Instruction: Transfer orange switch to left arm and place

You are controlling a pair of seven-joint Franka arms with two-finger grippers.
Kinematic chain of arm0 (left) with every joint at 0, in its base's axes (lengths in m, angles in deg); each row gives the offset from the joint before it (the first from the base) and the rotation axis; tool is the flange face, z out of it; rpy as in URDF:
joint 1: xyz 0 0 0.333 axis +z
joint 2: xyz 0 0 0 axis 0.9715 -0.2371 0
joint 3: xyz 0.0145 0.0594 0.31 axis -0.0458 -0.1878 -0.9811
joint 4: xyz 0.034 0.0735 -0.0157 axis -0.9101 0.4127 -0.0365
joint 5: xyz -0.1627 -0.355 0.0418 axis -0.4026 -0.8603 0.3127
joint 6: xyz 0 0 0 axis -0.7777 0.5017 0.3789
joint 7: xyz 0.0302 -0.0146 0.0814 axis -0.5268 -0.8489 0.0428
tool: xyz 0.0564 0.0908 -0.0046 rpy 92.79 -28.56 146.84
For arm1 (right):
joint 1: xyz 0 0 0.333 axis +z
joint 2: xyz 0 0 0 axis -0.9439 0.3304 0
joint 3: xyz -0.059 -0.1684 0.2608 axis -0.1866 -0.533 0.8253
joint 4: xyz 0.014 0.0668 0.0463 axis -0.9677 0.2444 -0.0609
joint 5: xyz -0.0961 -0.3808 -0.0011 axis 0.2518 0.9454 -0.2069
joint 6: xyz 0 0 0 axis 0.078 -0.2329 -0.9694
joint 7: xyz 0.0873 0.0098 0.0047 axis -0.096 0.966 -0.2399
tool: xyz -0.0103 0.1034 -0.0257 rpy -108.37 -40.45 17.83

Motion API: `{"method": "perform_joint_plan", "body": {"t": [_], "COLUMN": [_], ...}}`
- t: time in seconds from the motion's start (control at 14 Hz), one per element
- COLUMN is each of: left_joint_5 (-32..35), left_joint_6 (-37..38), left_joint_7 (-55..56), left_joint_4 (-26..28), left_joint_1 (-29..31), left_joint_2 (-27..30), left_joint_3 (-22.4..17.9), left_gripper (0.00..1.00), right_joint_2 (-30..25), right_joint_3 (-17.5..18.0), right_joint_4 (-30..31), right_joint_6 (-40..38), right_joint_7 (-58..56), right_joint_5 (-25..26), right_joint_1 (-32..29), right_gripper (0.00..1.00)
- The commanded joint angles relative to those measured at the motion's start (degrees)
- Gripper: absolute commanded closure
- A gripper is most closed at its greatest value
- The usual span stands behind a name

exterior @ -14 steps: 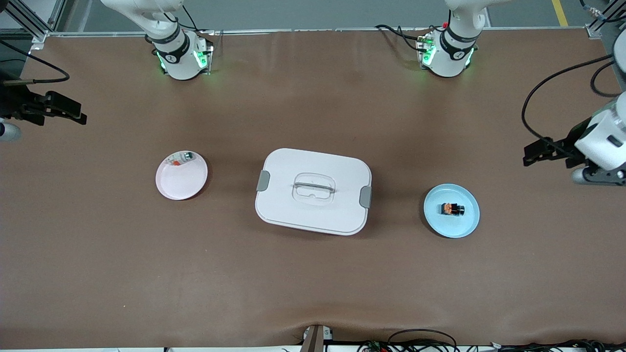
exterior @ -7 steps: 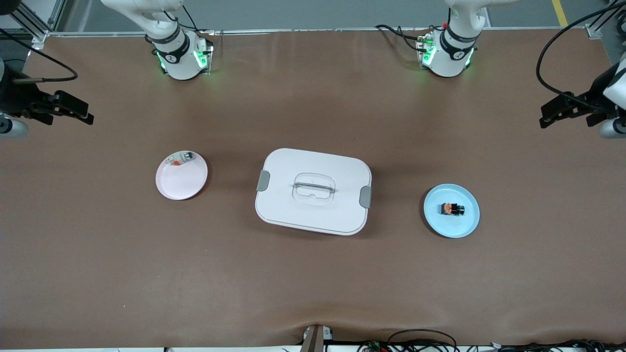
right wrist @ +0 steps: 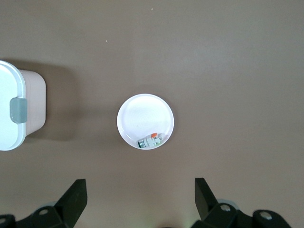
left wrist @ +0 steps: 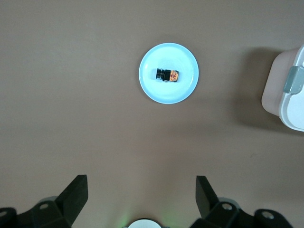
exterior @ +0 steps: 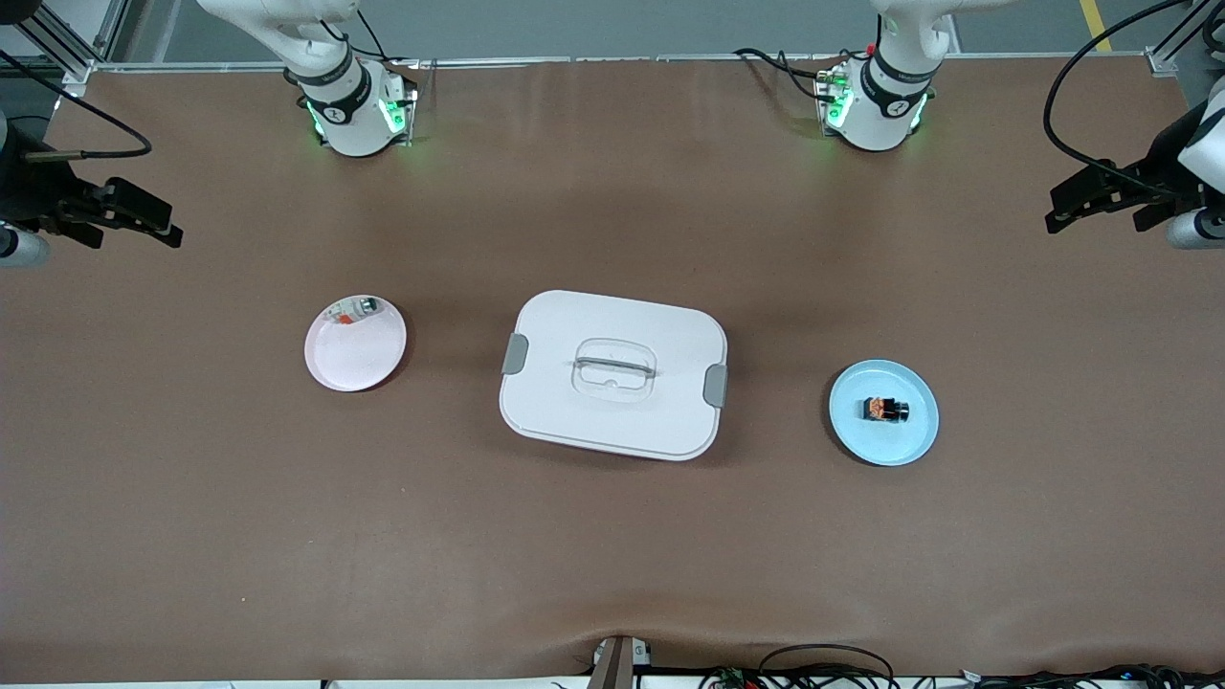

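The orange switch (exterior: 882, 410), a tiny black block with an orange face, lies on a light blue plate (exterior: 885, 450) toward the left arm's end of the table. It also shows in the left wrist view (left wrist: 168, 74). The white box (exterior: 612, 375) stands in the middle, lid on and latches shut. My left gripper (exterior: 1057, 212) hangs open and empty high over the table's edge at its own end, well apart from the blue plate; its fingers (left wrist: 76, 192) stand wide. My right gripper (exterior: 170, 228) hangs open and empty over the opposite end; its fingers (right wrist: 76, 194) stand wide.
A pink plate (exterior: 356, 359) toward the right arm's end holds a clear-silvery small part (exterior: 352, 310) with an orange bit, also in the right wrist view (right wrist: 151, 140). The box's corner shows in both wrist views, left (left wrist: 289, 95) and right (right wrist: 19, 104). Cables lie along the front edge.
My left gripper has swung up along the table's end toward the bases' row, then eased slightly inward. My right gripper shifted only a little. The switch, plates and box have not moved.
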Motion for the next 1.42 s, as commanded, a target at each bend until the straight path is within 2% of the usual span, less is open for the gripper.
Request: {"method": "perform_joint_plan", "body": {"t": [0.0,0.5,1.07,1.35], "left_joint_5": [-1.04,-0.25,1.42,1.95], "left_joint_6": [-0.12,0.05,-0.47,-0.39], "left_joint_7": [0.36,1.33,1.07,0.18], "left_joint_4": [2.82,3.61,3.0,-0.51], "left_joint_1": [-0.16,-3.93,-4.55,-4.38], "left_joint_2": [3.21,4.88,4.62,2.43], "left_joint_3": [-0.31,-0.67,-1.98,-1.98], "left_gripper": [0.0,0.0,0.0,0.0], "right_joint_2": [-3.15,-3.23,-3.41,-3.76], "right_joint_3": [0.15,0.68,0.59,0.59], "right_joint_4": [3.75,3.58,3.66,3.93], "right_joint_6": [2.15,5.4,5.76,5.93], "right_joint_7": [0.53,-0.26,-0.09,-0.09], "right_joint_5": [-0.77,3.71,3.71,3.54], "right_joint_1": [-0.34,0.19,0.19,0.1], "right_gripper": [0.0,0.0,0.0,0.0]}}
